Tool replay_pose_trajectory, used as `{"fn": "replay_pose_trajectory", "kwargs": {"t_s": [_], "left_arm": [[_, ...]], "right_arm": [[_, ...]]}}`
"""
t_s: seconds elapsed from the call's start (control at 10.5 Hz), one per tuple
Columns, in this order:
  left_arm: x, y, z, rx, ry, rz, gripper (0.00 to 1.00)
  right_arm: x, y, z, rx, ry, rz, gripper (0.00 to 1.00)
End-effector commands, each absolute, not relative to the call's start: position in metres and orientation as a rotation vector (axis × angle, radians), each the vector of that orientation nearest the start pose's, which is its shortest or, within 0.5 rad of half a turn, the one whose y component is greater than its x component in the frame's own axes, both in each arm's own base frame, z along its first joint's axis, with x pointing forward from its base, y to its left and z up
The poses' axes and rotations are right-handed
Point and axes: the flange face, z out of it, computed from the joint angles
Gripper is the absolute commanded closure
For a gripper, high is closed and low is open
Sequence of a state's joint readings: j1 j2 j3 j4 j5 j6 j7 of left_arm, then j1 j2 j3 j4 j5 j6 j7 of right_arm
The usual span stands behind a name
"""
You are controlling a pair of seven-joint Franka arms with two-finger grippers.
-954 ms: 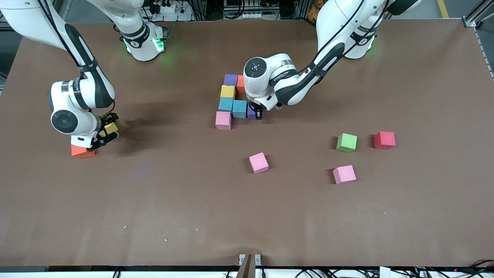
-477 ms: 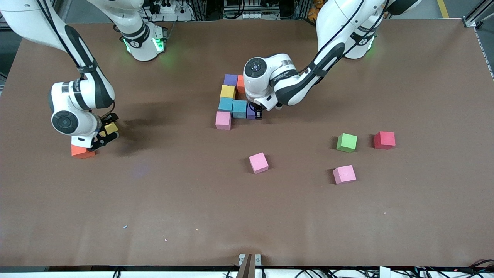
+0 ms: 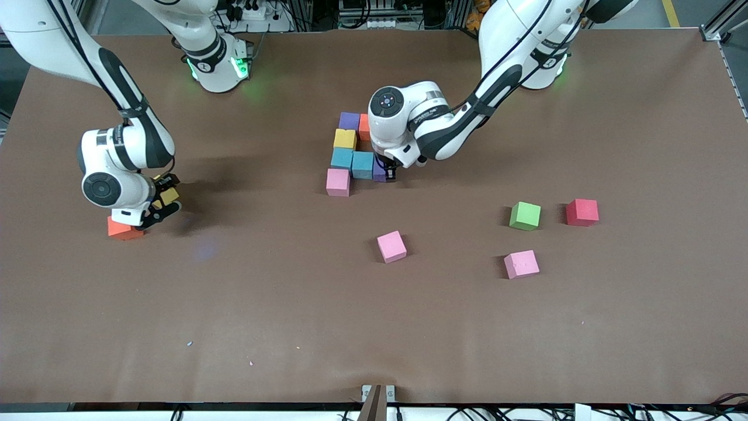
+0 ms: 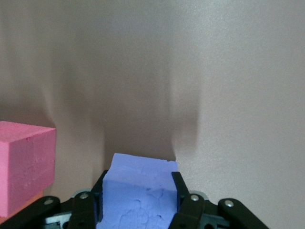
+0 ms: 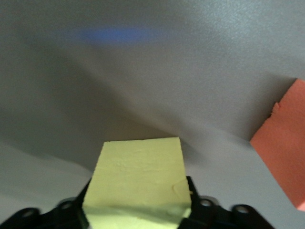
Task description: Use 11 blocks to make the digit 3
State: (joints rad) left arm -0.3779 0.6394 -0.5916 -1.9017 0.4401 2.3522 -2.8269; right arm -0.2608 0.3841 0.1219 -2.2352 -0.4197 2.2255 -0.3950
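Over at the right arm's end of the brown matte surface (image 3: 280,304), the right claw (image 3: 165,199) is closing on a small yellow foam cube (image 5: 138,179) from two opposite faces, and from the wrist view that cube sits square between the fingers, top face level; just beside it rests an orange foam cube (image 3: 121,229), partly tucked under the wrist. The move looks like a pick-up, so my read is that yellow is bound for the figure. In the middle, the left claw (image 3: 388,171) is clamped on a purple foam cube (image 4: 138,191), holding it down against the light blue foam cube (image 3: 363,164) to finish the middle bar, which seems to be why the arm is parked so low there. The half-built blocky digit 3 (image 3: 349,153) has its long axis running from the robot bases toward the front camera: a purple cube and an orange-red one lie farthest from the camera, then yellow, then two light blue ones, then a pink foam cube (image 3: 338,182) nearest it, and the bars point toward the left arm's end. Well apart wait two pink cubes (image 3: 391,246) (image 3: 521,264), a red foam cube (image 3: 582,211), and a green foam cube (image 3: 525,215) that I judge a spare
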Motion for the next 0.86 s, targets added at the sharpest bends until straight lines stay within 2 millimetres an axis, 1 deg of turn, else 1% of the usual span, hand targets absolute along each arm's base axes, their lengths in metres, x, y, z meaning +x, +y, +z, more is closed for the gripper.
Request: {"fn": "replay_pose_trajectory", "kwargs": {"t_s": [0.0,0.1,0.19,0.29,0.38,0.48,0.57,0.67,0.76], "left_arm": [[0.357,-0.512,0.201,1.903,2.53,0.033,0.96],[0.356,-0.512,0.199,1.908,2.529,0.032,0.91],[0.352,-0.515,0.198,1.916,2.523,0.024,0.88],[0.352,-0.515,0.198,1.914,2.525,0.024,0.8],[0.354,-0.514,0.198,1.91,2.527,0.024,0.16],[0.352,-0.515,0.198,1.904,2.53,0.026,0.0],[0.353,-0.515,0.201,1.894,2.534,0.028,0.0],[0.353,-0.515,0.203,1.898,2.528,0.036,0.0],[0.353,-0.514,0.208,1.898,2.523,0.047,0.0]], "right_arm": [[0.499,-0.079,0.175,-3.065,-0.943,0.678,0.93],[0.502,-0.078,0.178,-3.071,-0.934,0.673,1.0],[0.506,-0.075,0.182,-3.076,-0.925,0.663,1.0],[0.506,-0.067,0.184,-3.063,-0.91,0.664,1.0],[0.516,-0.056,0.193,-3.032,-0.792,0.624,1.0],[0.524,-0.04,0.2,-2.991,-0.724,0.613,1.0],[0.533,-0.017,0.207,-2.989,-0.694,0.578,1.0],[0.538,0.011,0.209,-3.012,-0.593,0.559,1.0],[0.539,0.041,0.21,-3.033,-0.534,0.544,1.0]]}}
